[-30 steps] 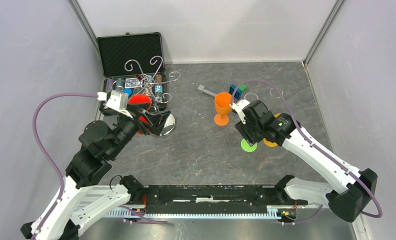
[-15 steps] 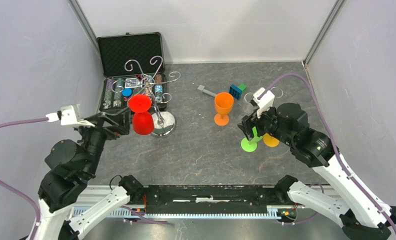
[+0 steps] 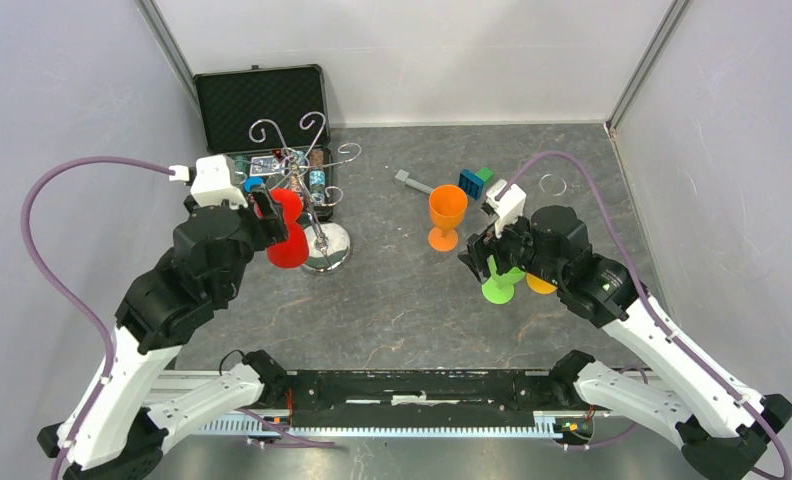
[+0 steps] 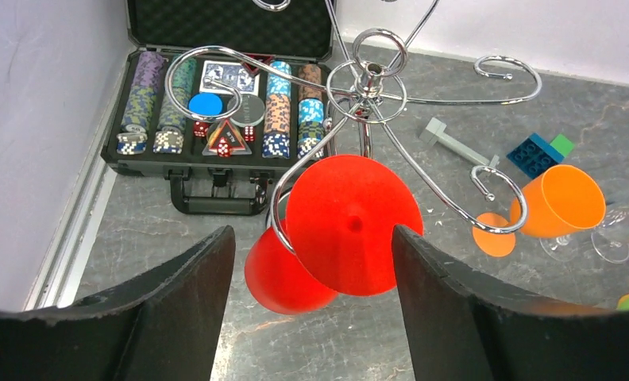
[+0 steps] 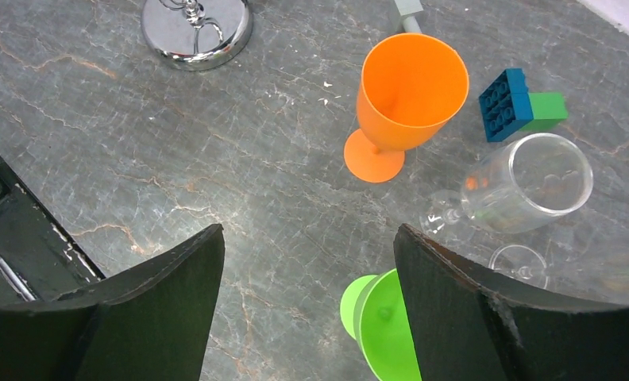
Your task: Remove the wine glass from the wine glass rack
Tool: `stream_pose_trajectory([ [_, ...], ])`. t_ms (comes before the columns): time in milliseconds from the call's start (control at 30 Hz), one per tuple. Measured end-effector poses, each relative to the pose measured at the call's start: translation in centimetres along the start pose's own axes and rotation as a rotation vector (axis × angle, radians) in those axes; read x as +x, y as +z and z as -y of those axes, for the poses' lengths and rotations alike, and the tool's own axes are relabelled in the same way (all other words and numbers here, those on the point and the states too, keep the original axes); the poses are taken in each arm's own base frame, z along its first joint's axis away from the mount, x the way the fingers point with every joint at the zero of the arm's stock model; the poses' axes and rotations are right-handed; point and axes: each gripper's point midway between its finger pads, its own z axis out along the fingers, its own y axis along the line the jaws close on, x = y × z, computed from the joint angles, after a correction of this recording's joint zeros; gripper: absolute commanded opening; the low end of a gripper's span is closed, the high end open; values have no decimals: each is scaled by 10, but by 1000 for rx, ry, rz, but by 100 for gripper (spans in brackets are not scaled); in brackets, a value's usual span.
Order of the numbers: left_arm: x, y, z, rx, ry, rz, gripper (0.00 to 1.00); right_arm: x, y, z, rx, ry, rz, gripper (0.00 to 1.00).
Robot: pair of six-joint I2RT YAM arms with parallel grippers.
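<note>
The left gripper (image 4: 311,246) has swung back in, wide around the red glass (image 4: 351,226) at the rack's (image 4: 364,79) 7 o'clock, ready to grab it; the right gripper (image 5: 307,238) hangs wide open.

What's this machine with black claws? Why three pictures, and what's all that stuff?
It's a robot: a left arm and a right arm bolted to a table. One picture looks down from above; the other two come from a camera on each wrist, so the black claws are its fingers. The left hand is open around a red wine glass hanging upside down on a wine glass rack. The right hand is open above a green glass. Neither holds anything yet. An orange glass stands nearby, clear glasses stand upright, and there are toy blocks and a black case of game chips.
</note>
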Motion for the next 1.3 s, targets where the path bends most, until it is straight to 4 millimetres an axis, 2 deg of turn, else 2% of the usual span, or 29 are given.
stream_pose_trajectory([
  [100,1,5,4,-6,15,-17,78,3,2,-2,-7,9,3,82],
  [200,-3,7,10,2,11,-22,90,5,3,-3,-13,14,7,82],
  [300,-6,10,16,14,3,-29,90,4,5,-4,-17,16,14,82],
  [400,-9,15,22,20,0,-42,81,5,5,-4,-20,16,17,82],
  [467,-8,20,22,16,-6,-56,80,6,4,-4,-20,16,18,82],
  [633,-1,36,2,-54,-39,-96,80,6,0,-5,-23,14,36,82],
  [767,11,42,-6,-66,-57,-136,73,6,-2,-5,-22,14,41,82],
  [867,14,42,-4,-44,-65,-148,66,6,-1,-5,-22,14,40,82],
  [1067,9,34,-6,-32,-81,-126,67,7,0,-5,-22,18,38,82],
  [1100,8,33,-7,-31,-83,-121,65,7,0,-5,-23,19,36,82],
  [1200,6,29,-7,-26,-88,-110,50,8,1,-5,-22,23,32,81],
  [1300,4,28,-7,-19,-92,-104,47,8,2,-5,-23,23,30,80],
])
